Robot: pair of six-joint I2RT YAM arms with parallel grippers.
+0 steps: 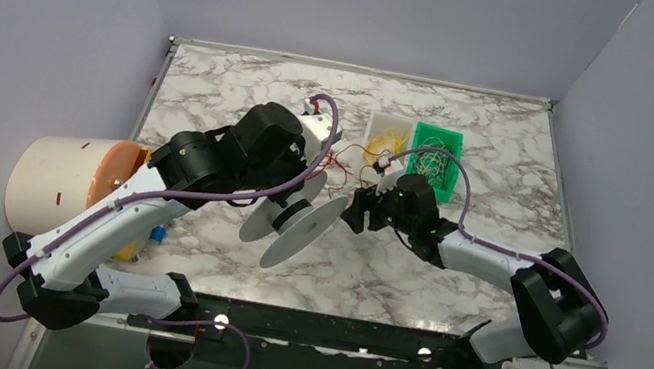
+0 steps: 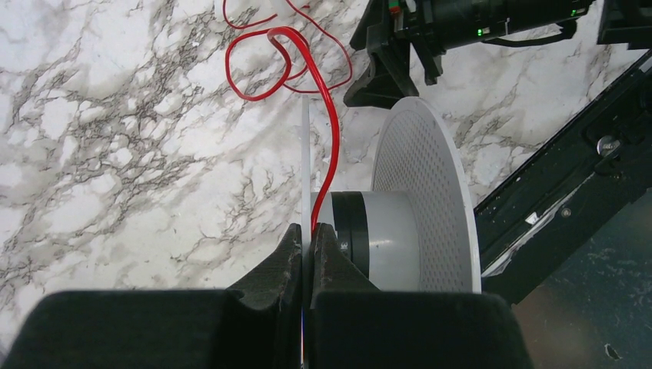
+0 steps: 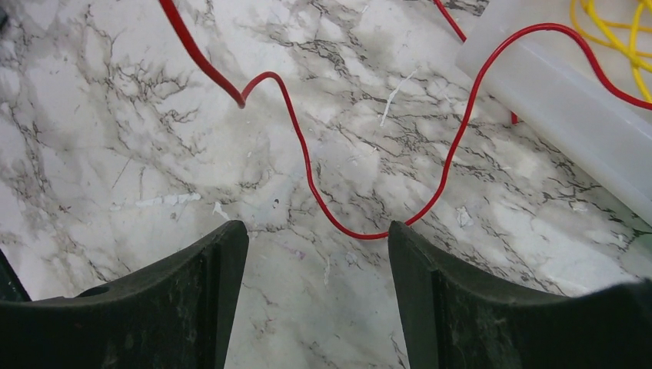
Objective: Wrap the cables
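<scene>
The red wire (image 2: 332, 123) lies in loose loops on the marble table and runs up to the flange of a white spool (image 2: 419, 192). My left gripper (image 2: 307, 238) is shut on the spool's thin flange and holds the spool tilted above the table, also in the top view (image 1: 300, 226). The wire is pinched between its fingers, against the flange. My right gripper (image 3: 317, 231) is open and empty, low over the table. A bend of the red wire (image 3: 307, 165) lies just ahead of its fingertips. From above, the right gripper (image 1: 357, 208) sits just right of the spool, and the red wire (image 1: 346, 152) lies behind it.
A clear tray (image 1: 386, 137) with yellow wires and a green bin (image 1: 436, 158) stand at the back right; the tray's edge shows in the right wrist view (image 3: 569, 115). A cream and orange cylinder (image 1: 59, 183) stands at the left. A black rail (image 1: 327, 332) runs along the near edge.
</scene>
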